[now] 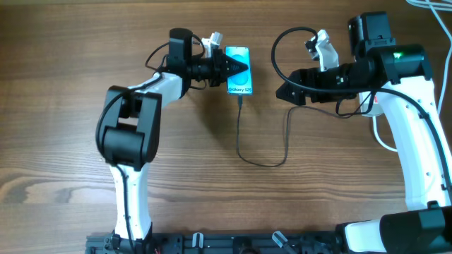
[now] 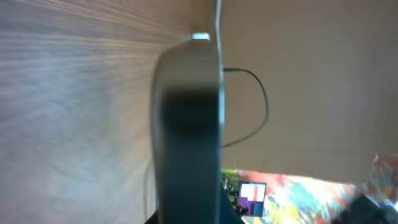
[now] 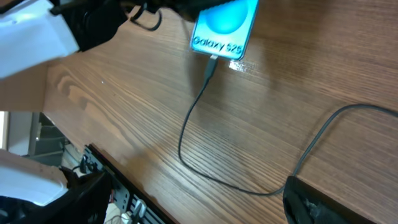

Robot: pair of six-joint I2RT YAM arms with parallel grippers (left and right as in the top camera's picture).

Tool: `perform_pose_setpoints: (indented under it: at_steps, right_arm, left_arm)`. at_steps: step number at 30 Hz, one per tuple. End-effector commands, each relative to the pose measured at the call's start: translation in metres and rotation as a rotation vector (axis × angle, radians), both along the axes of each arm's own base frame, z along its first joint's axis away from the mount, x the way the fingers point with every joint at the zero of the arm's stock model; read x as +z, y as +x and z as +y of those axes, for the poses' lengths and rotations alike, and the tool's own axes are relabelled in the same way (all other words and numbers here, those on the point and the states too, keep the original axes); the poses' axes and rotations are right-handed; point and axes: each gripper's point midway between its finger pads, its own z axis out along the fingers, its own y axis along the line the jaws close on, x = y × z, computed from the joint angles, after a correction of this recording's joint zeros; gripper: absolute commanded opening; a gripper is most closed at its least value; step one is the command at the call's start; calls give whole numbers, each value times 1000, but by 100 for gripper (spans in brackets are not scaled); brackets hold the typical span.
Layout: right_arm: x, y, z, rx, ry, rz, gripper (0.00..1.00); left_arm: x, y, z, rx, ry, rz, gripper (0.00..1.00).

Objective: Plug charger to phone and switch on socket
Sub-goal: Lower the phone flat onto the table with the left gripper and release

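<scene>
The phone [image 1: 240, 79] shows a turquoise screen with dark text at its near end and is held above the table's middle back. My left gripper [image 1: 242, 68] reaches in from the left and is shut on the phone. In the left wrist view the phone [image 2: 186, 124] is a blurred dark slab between the black fingers. The charger [image 1: 239, 134], a thin black cable, meets the phone's near edge [image 3: 227, 22] with its plug tip, then loops across the wood [image 3: 186, 124]. My right gripper [image 1: 284, 92] hangs open right of the phone, nothing in it [image 3: 196, 186]. The socket is out of view.
A white cord [image 1: 383, 141] curves beside the right arm, and more white cable [image 1: 431, 7] lies at the back right corner. A black rail [image 1: 233, 243] runs along the front edge. The left arm [image 3: 37, 31] fills the right wrist view's upper left.
</scene>
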Motion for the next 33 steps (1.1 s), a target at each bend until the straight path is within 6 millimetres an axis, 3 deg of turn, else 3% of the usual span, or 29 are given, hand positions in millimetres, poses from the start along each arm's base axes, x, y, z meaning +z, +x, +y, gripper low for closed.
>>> perform_pose_setpoints:
  at_steps: [1,10,13,24,27,33]
  right_arm:
    - [8,-5,-2,12,-10,-27,89]
    - [6,-11,-2,9,-9,4,89]
    - [7,-11,-2,10,-9,3,89]
    - [7,-9,-2,27,-13,-19,89]
    - [7,-9,-2,34,-15,-24,89]
    - [6,-8,-4,36,-24,-29,89]
  left_arm:
    - [-6,18,-3,19,18,-40,4]
    - [-51,20,0,59,68,36,4]
    - [-66,21,6,98,129,76,11]
    - [-92,19,16,169,237,175,19]
    - [-100,12,19,165,268,205,31]
    - [-108,5,22,165,292,262,37]
